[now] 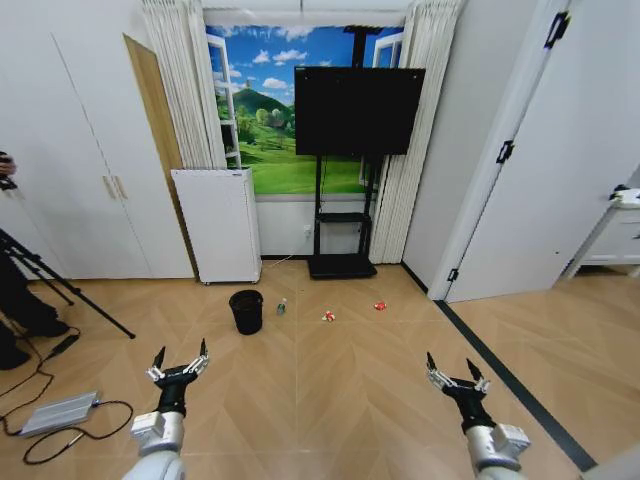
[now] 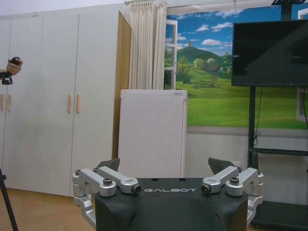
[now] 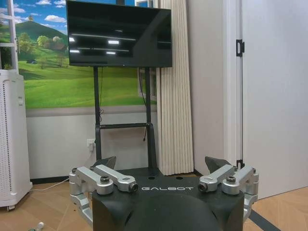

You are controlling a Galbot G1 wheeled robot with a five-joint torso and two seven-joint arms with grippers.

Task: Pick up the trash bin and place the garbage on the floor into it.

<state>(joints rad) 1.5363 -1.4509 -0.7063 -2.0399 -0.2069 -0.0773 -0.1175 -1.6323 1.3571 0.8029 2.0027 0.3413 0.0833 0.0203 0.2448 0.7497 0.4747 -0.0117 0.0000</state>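
Head view, trash bin: the small black trash bin (image 1: 246, 311) stands upright on the floor (image 1: 330, 380), well ahead of the robot, in front of the tall white appliance (image 1: 218, 225) and a little to its right.
Head view, garbage: a clear bottle (image 1: 281, 306) lies just to the right of the bin, apart from it; a red-and-white wrapper (image 1: 328, 316) lies further right, and a second red piece (image 1: 380, 305) further right again. All three are on the floor, in a loose row.
Head view, floor: light tan chevron wood, with a dark strip (image 1: 510, 385) running along the right side toward the door.
Head view, left hand: the left hand (image 1: 180, 358) is raised low on the left, fingers spread wide, holding nothing, well short of the bin.
Head view, right hand: the right hand (image 1: 456, 371) is held low on the right, fingers spread wide, empty, well apart from the litter.
Head view, room: a dark TV (image 1: 359, 110) on a black stand sits before a landscape mural; cables and a grey box (image 1: 60, 411) lie on the floor at far left.
Left wrist view, left hand: the left hand (image 2: 171, 166) is wide open with nothing between its fingers; the white appliance (image 2: 153, 132) stands straight ahead of it, against the wall.
Right wrist view, right hand: the right hand (image 3: 164, 163) is wide open and empty; the TV (image 3: 119, 34) and its stand are ahead, beside the curtain.
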